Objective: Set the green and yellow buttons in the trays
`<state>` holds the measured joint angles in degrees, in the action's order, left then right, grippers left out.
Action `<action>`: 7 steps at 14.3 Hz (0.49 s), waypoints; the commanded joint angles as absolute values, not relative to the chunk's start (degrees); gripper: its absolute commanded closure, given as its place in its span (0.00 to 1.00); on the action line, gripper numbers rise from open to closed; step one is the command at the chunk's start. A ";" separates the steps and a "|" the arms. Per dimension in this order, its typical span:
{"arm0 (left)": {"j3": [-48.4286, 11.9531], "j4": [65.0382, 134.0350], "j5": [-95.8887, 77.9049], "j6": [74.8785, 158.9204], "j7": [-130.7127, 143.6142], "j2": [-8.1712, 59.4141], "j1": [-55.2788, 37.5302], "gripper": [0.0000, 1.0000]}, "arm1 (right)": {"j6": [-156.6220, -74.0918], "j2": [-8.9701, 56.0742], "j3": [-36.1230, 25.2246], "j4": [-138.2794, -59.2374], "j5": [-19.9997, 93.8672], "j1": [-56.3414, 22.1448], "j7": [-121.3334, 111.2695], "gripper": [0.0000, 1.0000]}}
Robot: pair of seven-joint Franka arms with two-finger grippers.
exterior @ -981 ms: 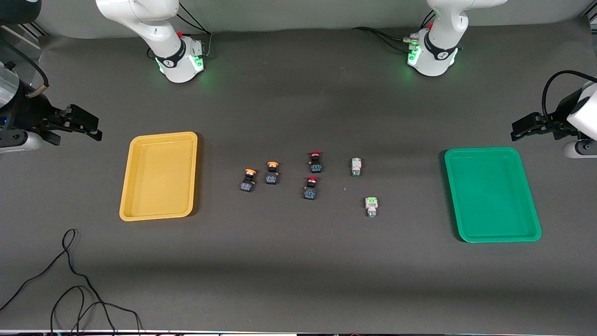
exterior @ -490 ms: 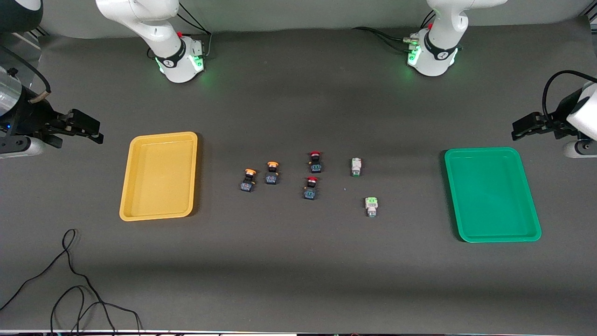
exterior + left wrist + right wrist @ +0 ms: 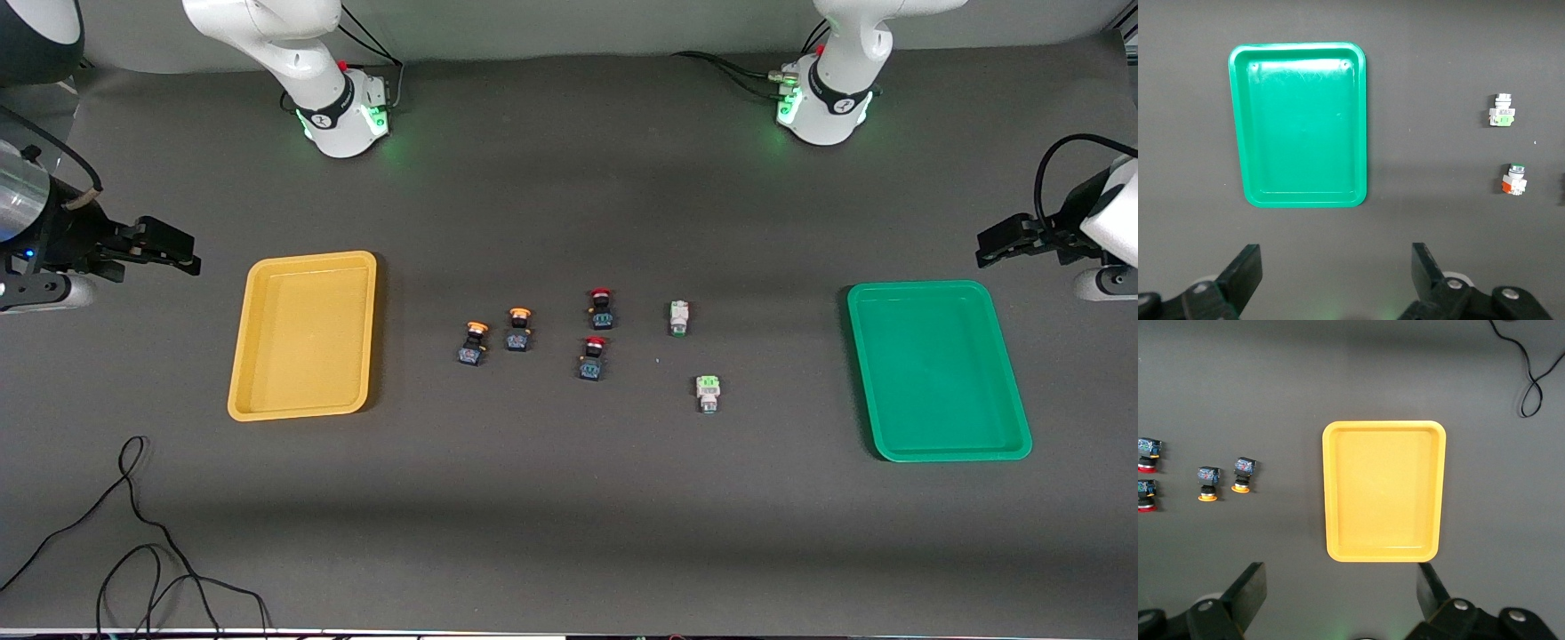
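Yellow tray (image 3: 302, 334) – green tray (image 3: 937, 371) – both bare

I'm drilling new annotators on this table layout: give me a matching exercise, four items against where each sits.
Items:
1. yellow tray
2. green tray
3. red-capped buttons
4. green-capped buttons

Places:
A. between orange-capped and green-capped buttons
B. toward the left arm's end
C. toward the right arm's end
D. between red-capped buttons and green tray

Pairs: 1-C, 2-B, 3-A, 4-D
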<state>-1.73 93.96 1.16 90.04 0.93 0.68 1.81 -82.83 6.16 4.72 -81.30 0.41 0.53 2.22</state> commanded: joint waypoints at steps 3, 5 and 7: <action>-1.85 94.31 1.85 89.30 0.09 -0.35 2.02 0.00 | -80.07 6.68 4.57 -79.98 -0.27 -0.52 3.43 0.00; -1.85 94.31 1.85 89.30 0.09 -0.35 2.02 0.00 | -80.07 6.68 5.27 -79.72 0.26 -1.14 3.60 0.00; -1.93 94.31 1.85 89.30 0.09 -0.35 2.02 0.00 | -80.24 6.77 5.36 -79.63 2.70 -3.25 7.35 0.00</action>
<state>-1.74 93.96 1.18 90.04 0.93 0.68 1.82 -81.08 6.25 5.23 -81.13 0.89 -1.36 3.10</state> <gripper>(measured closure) 0.000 0.000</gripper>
